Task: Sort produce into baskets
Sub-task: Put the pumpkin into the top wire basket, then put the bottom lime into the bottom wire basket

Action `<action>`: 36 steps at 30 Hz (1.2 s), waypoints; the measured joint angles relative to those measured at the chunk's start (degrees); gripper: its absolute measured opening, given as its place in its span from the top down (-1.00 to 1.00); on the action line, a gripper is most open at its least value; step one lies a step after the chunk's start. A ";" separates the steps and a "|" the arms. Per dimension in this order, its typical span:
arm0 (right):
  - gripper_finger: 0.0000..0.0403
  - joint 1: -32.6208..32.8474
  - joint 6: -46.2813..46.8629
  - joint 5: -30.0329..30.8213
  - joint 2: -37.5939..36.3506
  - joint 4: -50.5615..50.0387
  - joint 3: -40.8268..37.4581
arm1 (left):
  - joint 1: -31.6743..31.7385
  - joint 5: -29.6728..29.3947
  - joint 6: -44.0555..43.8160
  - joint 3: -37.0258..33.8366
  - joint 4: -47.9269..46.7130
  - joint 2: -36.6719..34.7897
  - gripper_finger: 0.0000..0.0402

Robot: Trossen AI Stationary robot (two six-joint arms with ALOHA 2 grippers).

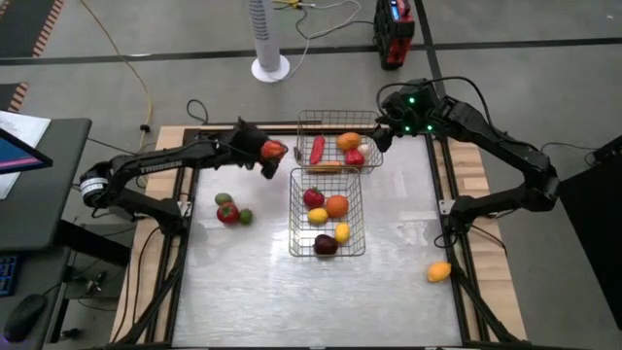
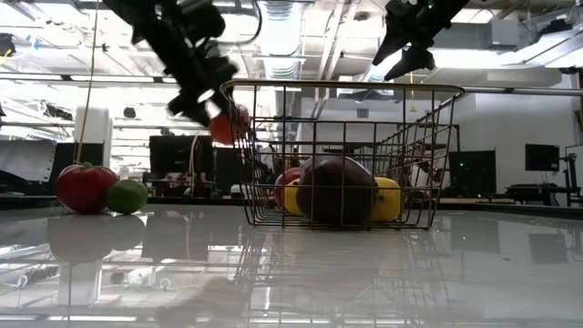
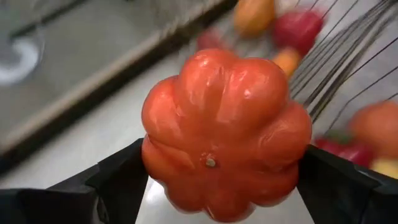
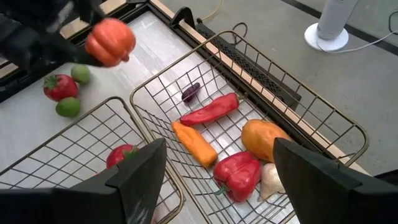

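Observation:
My left gripper (image 1: 273,153) is shut on a red ribbed tomato (image 3: 224,130), held in the air just left of the two wire baskets. The far basket (image 1: 303,124) holds a red pepper (image 4: 210,110), an orange carrot (image 4: 194,144) and other produce. The near basket (image 1: 293,216) holds red, orange, yellow and dark purple pieces. My right gripper (image 4: 217,180) is open and empty above the far basket's right end. A red piece (image 1: 227,213) and two green ones lie on the table at the left; an orange piece (image 1: 439,271) lies at the right. My left gripper pinches the red tomato between its two fingers (image 3: 124,177), one on each of its opposite sides (image 3: 155,155). The tomato is lifted clear of the table, its underside toward the wrist camera. In the low view (image 2: 223,123) it hangs beside the basket's rim.
The table has wooden side rails (image 1: 471,175). A white fan base (image 1: 270,68) and a red box (image 1: 393,34) stand on the floor beyond the far edge. Bare table lies near the front edge (image 1: 292,301).

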 joint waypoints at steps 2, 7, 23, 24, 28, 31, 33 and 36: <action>-0.60 0.00 0.00 0.00 0.00 0.10 0.00 | 0.06 1.21 1.81 2.07 2.37 1.21 -0.67; -0.60 0.00 0.28 0.00 0.00 1.24 0.00 | 0.22 3.66 2.41 8.38 4.14 9.10 -0.67; -0.60 0.00 0.82 0.00 0.00 1.54 0.00 | 0.24 8.79 6.34 38.62 -12.15 32.23 -0.94; -0.60 0.00 0.47 0.00 0.00 1.54 0.00 | 0.24 8.79 6.94 38.90 -13.49 31.94 -0.93; -0.60 -0.16 -0.15 0.02 0.00 1.68 0.00 | 0.24 8.35 8.08 38.90 -20.11 29.49 -0.91; -0.60 -0.51 -0.31 0.01 0.00 1.75 0.00 | -0.18 8.12 9.63 38.38 -25.88 26.61 -0.91; -0.60 -0.50 -0.70 0.02 0.00 1.78 0.00 | -0.59 7.92 10.08 35.80 -26.55 24.08 -0.91; -0.60 -0.52 -1.27 0.02 0.00 1.80 0.00 | -0.70 8.43 9.28 29.66 -26.41 19.37 -0.91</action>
